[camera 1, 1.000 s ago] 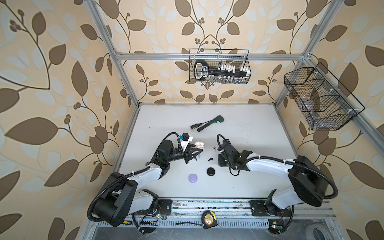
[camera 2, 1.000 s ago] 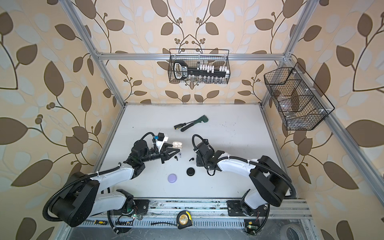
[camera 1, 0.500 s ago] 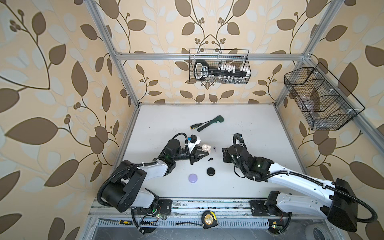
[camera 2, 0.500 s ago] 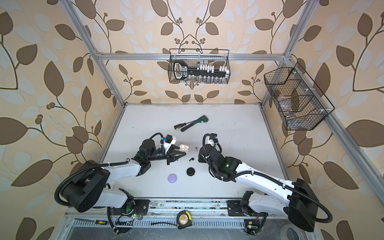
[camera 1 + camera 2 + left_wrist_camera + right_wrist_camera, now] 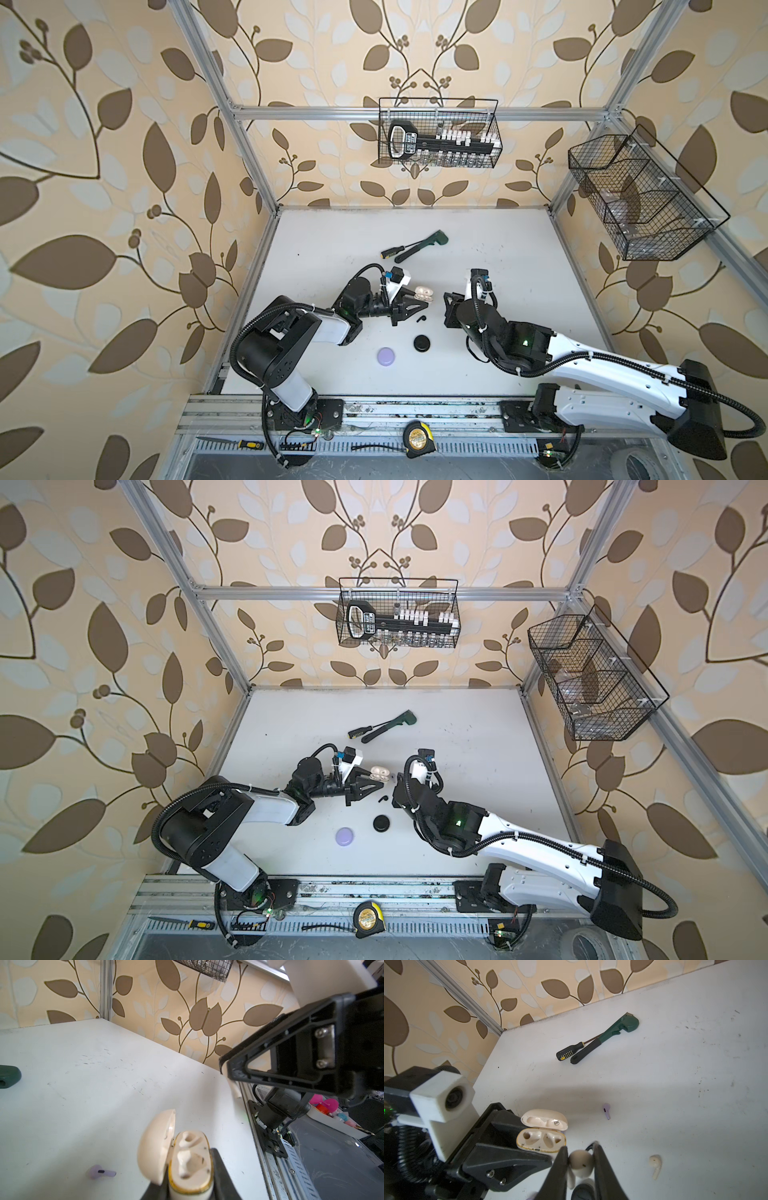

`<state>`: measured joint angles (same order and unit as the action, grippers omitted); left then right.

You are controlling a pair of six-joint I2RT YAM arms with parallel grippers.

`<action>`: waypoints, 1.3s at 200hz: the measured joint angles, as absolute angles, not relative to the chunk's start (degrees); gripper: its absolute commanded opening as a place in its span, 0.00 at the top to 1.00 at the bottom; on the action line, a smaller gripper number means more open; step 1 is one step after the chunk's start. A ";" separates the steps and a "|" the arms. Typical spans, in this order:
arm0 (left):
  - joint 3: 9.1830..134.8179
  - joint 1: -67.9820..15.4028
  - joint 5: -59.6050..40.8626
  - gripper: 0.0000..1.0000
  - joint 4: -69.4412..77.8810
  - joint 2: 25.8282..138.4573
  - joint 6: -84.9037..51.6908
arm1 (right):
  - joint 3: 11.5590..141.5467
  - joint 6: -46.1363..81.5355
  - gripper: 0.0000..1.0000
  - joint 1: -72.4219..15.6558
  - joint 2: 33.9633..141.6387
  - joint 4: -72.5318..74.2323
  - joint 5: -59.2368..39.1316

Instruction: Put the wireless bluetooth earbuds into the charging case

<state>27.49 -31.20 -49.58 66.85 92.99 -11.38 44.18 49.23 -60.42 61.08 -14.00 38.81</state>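
- Earbud in cream is pinched between the closed jaws of the right gripper, just beside the cream charging case at the middle of the table.
- We see the case's lid swung open and both sockets empty; the left gripper is clamped on its base.
- A second cream earbud and a lilac earbud lie loose near the case; a black earbud lies on its front-edge side.
- A black case and a lilac case, both shut, sit nearer the front edge.
- The left arm reaches low from the front left corner, gripper on its side; the right arm stretches in from the front right corner.
- A wire basket above the back edge holds a black tool.
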 measured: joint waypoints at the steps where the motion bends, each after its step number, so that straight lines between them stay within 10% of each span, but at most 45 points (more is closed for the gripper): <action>1: 27.49 -31.20 -49.60 1.00 66.96 93.03 -11.46 | 44.21 49.25 0.77 -60.49 61.10 -13.91 38.94; 260: 29.36 -34.11 -42.87 1.00 60.58 86.94 -12.23 | 48.34 45.10 0.77 -63.75 68.01 -1.37 44.56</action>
